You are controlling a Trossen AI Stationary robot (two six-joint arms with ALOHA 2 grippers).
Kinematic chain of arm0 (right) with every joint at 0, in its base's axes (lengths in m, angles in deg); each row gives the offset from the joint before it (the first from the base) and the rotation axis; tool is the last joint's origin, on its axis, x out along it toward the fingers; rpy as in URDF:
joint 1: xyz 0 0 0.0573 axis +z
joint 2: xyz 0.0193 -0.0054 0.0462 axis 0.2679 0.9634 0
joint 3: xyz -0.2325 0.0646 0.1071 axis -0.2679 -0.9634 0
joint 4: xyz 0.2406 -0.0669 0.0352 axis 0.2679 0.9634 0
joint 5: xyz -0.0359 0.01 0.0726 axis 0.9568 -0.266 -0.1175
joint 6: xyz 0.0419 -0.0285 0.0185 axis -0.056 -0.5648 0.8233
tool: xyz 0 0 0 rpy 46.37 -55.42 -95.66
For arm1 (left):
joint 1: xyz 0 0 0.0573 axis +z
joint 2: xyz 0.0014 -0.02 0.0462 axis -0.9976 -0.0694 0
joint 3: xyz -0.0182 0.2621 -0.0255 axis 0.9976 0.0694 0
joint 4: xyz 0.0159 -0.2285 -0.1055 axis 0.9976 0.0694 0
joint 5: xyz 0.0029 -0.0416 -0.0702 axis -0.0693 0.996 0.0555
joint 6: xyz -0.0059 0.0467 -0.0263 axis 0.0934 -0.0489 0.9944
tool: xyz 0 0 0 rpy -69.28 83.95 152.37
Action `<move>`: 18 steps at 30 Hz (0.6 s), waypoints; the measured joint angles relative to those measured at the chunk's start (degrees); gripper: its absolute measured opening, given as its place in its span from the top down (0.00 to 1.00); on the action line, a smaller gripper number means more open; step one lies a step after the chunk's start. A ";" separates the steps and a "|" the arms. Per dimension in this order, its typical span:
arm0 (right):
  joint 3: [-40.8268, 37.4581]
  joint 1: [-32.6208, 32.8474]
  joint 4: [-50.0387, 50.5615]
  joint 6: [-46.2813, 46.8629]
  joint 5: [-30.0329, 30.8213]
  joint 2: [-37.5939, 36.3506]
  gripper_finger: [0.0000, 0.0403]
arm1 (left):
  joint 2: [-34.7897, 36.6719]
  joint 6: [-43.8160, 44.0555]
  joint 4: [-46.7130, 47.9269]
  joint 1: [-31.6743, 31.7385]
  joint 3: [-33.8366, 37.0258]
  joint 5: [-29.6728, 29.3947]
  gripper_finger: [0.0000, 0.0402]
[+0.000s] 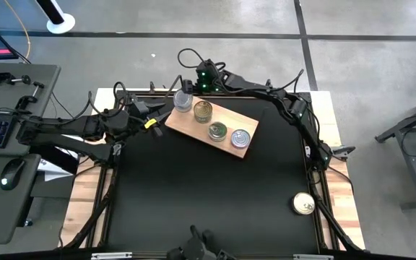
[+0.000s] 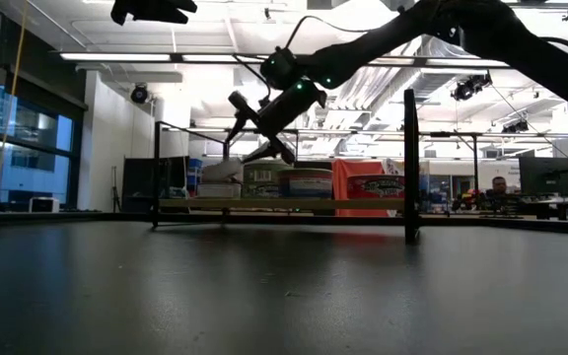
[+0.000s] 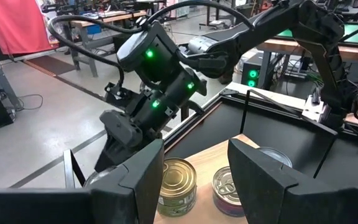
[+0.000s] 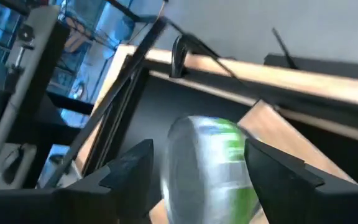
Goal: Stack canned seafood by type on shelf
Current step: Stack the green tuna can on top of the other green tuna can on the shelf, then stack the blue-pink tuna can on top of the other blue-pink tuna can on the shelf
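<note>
Sitting between the right end effector's [image 4: 194, 171] spread fingers (apparently let go), a silver-topped can [image 4: 207, 165] rests on the shelf's [image 1: 193, 124] end

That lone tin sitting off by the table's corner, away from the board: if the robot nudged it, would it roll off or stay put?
The lone tin lies flat, lid up, so a nudge would probably slide it, not roll it. It looks short and wide, so tipping seems unlikely. Its metal side looks smooth, so it may be slippery in a grip, though stiff enough not to dent.

light: even overhead ceiling strips [image 2: 116, 56] | low view: arms backlit | right wrist: motion-blurred can [image 4: 210, 165]
</note>
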 joint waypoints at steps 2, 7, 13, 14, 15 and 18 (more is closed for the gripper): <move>0.02 0.07 0.88 0.47 -1.69 -0.05 0.40 | 0.00 0.00 0.00 0.00 0.00 0.00 0.57; 0.02 0.83 2.86 -0.61 1.26 -0.05 0.40 | 0.00 0.01 0.00 0.00 0.00 0.00 0.57; -0.05 0.23 3.71 -6.62 0.47 -1.14 0.40 | 0.00 0.07 0.02 -0.06 0.00 0.62 0.57; -0.05 -0.10 4.87 -8.45 0.49 -1.89 0.40 | 0.00 0.07 0.15 -0.12 0.00 1.52 0.57; -0.05 -0.36 5.89 -10.14 0.73 -2.57 0.40 | 0.00 0.07 0.50 -0.13 0.00 2.55 0.57; -0.03 -1.10 7.87 -14.00 0.95 -4.48 0.40 | 0.00 0.06 2.38 -0.13 0.02 3.60 0.57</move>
